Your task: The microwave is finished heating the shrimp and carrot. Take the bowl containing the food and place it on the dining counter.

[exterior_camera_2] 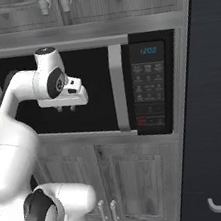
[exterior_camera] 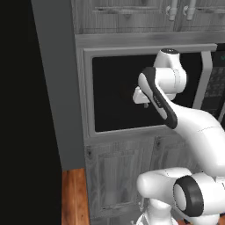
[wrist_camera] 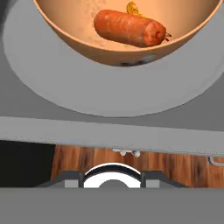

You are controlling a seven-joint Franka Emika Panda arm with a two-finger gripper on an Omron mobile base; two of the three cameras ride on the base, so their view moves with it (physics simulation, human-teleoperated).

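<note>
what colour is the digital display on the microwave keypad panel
Teal digits on the black keypad panel of the silver-framed microwave; clearest in the right base view.

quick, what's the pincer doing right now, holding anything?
Pincer: holds nothing; hangs in front of the microwave. It is open.

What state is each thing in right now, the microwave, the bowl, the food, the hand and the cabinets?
Microwave door: looks shut in both base views.
Display: lit.
Bowl: upright on the turntable, not gripped.
Carrot: lying in the bowl.
Hand: pointing down in front of the door, fingers apart, empty.
Cabinet doors: shut.
</note>
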